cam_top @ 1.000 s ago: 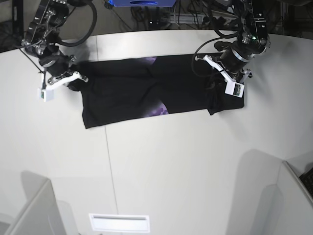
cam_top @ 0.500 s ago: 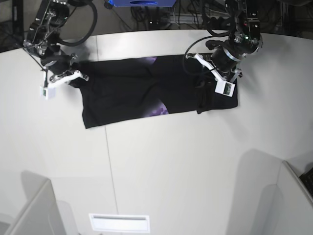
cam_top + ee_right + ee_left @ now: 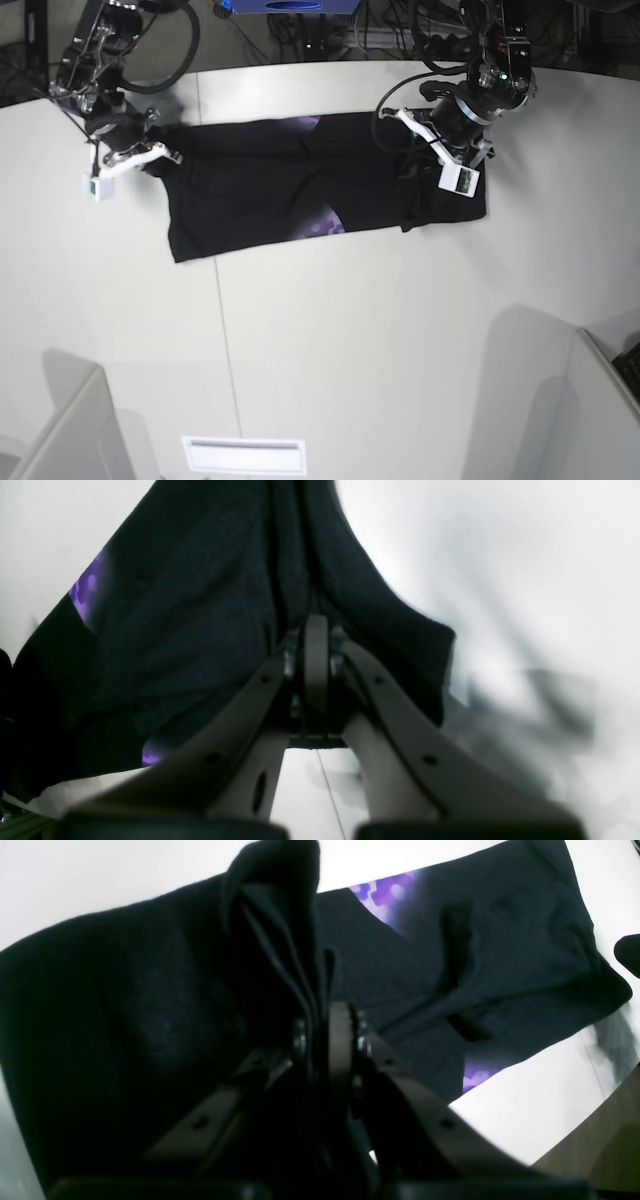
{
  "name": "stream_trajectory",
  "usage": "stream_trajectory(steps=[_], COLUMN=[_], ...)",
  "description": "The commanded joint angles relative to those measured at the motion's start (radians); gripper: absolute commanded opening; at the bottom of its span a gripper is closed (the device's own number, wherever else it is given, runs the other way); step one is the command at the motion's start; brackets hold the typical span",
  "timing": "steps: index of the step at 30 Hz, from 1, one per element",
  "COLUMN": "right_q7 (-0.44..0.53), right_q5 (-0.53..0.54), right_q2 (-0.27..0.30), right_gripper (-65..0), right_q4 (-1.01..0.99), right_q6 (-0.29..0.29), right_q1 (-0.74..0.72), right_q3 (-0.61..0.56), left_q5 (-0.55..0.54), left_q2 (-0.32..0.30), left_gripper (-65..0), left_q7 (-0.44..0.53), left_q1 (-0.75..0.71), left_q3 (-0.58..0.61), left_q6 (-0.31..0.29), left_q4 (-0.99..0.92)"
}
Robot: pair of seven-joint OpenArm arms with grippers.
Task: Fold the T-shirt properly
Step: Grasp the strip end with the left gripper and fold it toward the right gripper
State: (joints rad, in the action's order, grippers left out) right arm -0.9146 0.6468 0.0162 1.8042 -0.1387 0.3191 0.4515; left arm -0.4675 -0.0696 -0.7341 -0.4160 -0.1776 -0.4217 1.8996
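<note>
Both the left gripper [image 3: 320, 1035] and the right gripper [image 3: 316, 645] pinch the black cloth T-shirt [image 3: 300, 190] on the white table [image 3: 350, 340].

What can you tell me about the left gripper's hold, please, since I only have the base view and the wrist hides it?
Observer: In the left wrist view, the left gripper is shut on a bunched ridge of the T-shirt.
Operator: Thanks. Does the right side have cloth too?
Observer: Yes; in the right wrist view, the right gripper is shut on the T-shirt's edge, with cloth draping on both sides.
Operator: Is any print visible near that one?
Observer: A purple patch shows at the cloth's left edge in that view.
</note>
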Motion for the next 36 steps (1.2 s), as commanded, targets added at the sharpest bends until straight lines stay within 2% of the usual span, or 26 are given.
stream_trajectory(steps=[1, 7, 11, 23, 28, 36], right_q7=[0.019, 0.019, 0.019, 0.019, 0.019, 0.019], right_q5=[0.012, 0.012, 0.014, 0.014, 0.014, 0.014], right_q2=[0.008, 0.008, 0.008, 0.008, 0.008, 0.008], right_gripper=[-65.0, -65.0, -65.0, -65.0, -65.0, -65.0], right_q4=[0.016, 0.018, 0.019, 0.019, 0.019, 0.018], right_q6=[-0.005, -0.005, -0.005, -0.005, -0.005, -0.005], right_q1=[-0.007, -0.007, -0.007, -0.010, -0.019, -0.019], right_q3=[0.003, 0.003, 0.003, 0.005, 0.005, 0.005], left_q5=[-0.015, -0.010, -0.015, -0.015, -0.017, -0.015], left_q2=[-0.002, 0.000, 0.011, 0.011, 0.015, 0.034], left_gripper=[-65.0, -65.0, -65.0, -65.0, -65.0, -65.0], left_q7=[0.020, 0.020, 0.020, 0.017, -0.060, -0.061], left_q1=[0.004, 0.022, 0.035, 0.056, 0.056, 0.059], left_q3=[-0.001, 0.046, 0.053, 0.056, 0.056, 0.053], left_q6=[-0.007, -0.004, 0.051, 0.054, 0.054, 0.054], left_q4=[0.015, 0.013, -0.007, -0.010, -0.010, -0.022])
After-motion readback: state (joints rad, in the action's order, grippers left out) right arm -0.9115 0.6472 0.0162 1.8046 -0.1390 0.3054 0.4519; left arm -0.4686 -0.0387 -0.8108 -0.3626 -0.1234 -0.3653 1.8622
